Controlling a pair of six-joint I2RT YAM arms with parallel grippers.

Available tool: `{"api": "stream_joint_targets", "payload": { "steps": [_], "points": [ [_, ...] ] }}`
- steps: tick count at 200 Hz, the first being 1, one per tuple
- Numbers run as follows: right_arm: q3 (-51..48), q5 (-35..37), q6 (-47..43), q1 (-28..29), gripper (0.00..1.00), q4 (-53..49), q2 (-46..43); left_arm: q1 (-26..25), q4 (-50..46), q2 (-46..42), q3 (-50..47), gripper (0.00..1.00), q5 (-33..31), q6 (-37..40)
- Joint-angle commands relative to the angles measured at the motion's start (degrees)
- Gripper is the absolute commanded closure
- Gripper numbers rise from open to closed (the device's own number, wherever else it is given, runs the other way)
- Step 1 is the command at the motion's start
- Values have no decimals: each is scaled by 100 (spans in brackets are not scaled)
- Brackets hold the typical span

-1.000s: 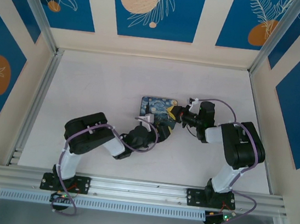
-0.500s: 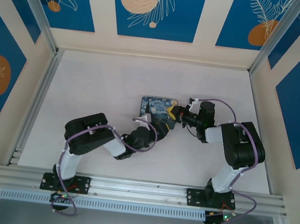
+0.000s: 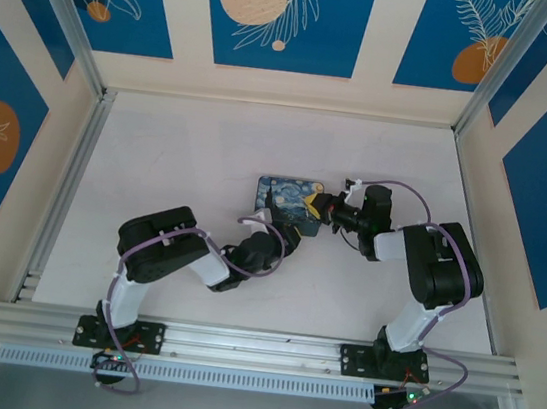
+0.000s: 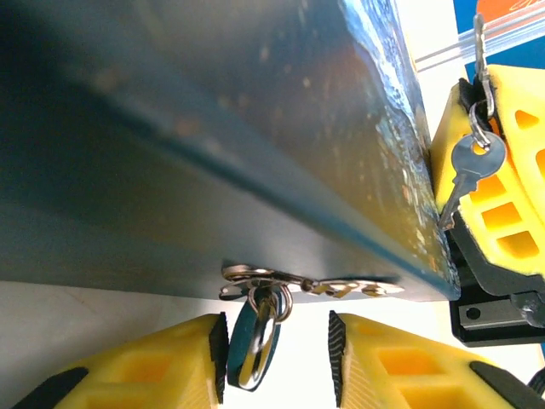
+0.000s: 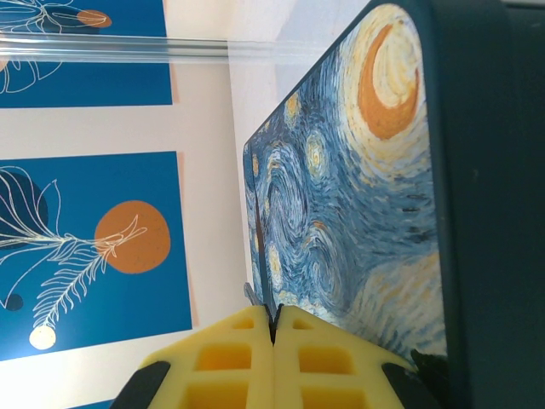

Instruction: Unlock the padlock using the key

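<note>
The blue-and-yellow painted tin (image 3: 290,196) lies mid-table, its side wall (image 4: 213,145) just above my left gripper. A metal latch (image 4: 306,281) on that wall carries a ring, and the small shiny padlock (image 4: 249,349) hangs from it. My left gripper (image 4: 277,358) is open around the padlock, which rests against the left pad (image 4: 218,354). My right gripper (image 5: 274,328) is shut on a thin grey metal piece whose tip (image 5: 253,295) sticks out beside the tin lid. The left wrist view shows a small silver key (image 4: 466,169) dangling on a ring from the right gripper's fingers (image 4: 502,196).
Both arms meet at the tin's near right corner in the top view, left gripper (image 3: 293,233) and right gripper (image 3: 324,209) close together. Aluminium rails (image 3: 64,187) and patterned walls bound the white table.
The left gripper has shifted slightly left and nearer along the tin's side. The right arm has held still.
</note>
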Motion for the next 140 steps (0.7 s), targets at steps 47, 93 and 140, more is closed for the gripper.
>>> {"api": "stream_joint_targets", "payload": {
  "steps": [47, 93, 140],
  "points": [
    [-175, 109, -58, 1, 100, -823, 366, -25, -702, 234, 11, 76, -302, -250],
    [-194, 101, -76, -19, 100, -803, 397, -15, -932, 306, 134, 68, -296, -325],
    [-221, 79, -46, -50, 100, -762, 371, -21, -1336, 290, 288, 73, -255, -306]
  ]
}}
